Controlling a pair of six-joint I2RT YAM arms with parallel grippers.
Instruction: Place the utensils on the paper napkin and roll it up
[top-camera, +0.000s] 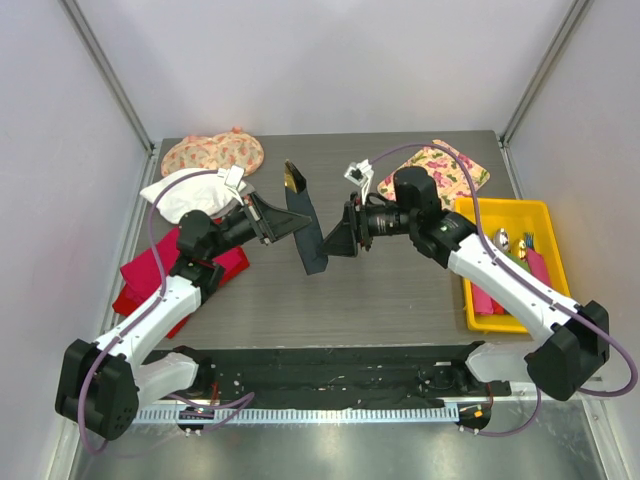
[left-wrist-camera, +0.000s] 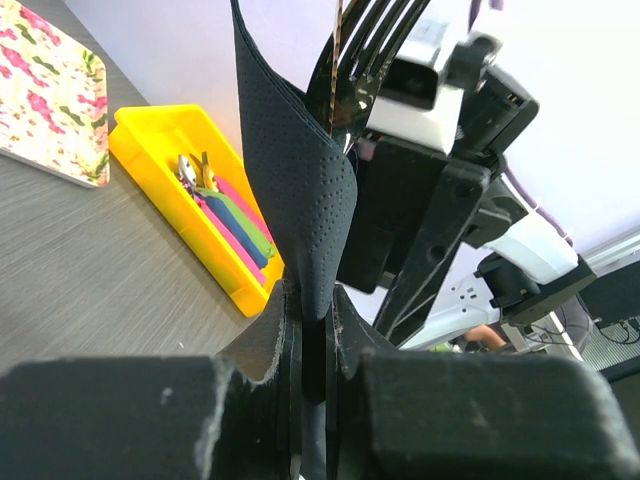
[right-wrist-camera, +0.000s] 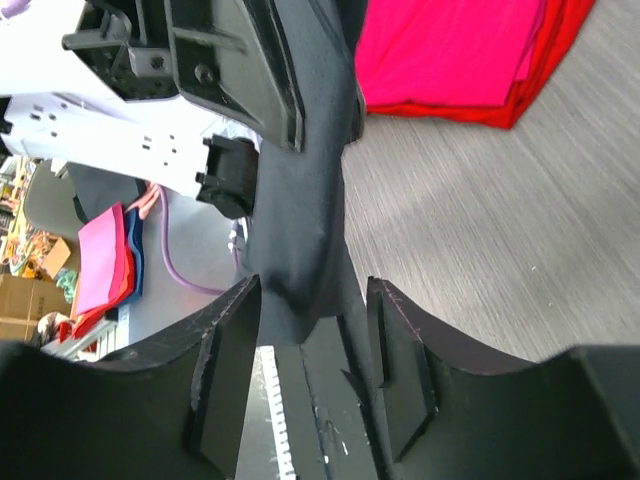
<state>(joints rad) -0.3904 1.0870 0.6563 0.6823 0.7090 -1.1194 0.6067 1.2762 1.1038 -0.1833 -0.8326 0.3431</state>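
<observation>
Left claw (left-wrist-camera: 315, 322) clamped on paper napkin (left-wrist-camera: 300, 170) roll, held above surface (top-camera: 400, 290) centre; right claw (right-wrist-camera: 305, 335) jaws apart, straddling roll from 3 o'clock. Utensils (left-wrist-camera: 365, 50) protruding at 12 o'clock end. Napkin judged light, soft, tear-prone; grip advised mid-roll, over stiff utensils.

Top cam looks down from behind; wrist cams, v. close, share the paper napkin (left-wrist-camera: 300, 180).

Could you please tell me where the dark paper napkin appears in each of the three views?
Top external: the paper napkin is a dark strip at the centre.
Left wrist: centre, rising from the bottom to the top edge.
Right wrist: centre, running from the top edge downward.
Shared landmark: the grey wood-grain table, lower left in left wrist, right in right wrist.
</observation>
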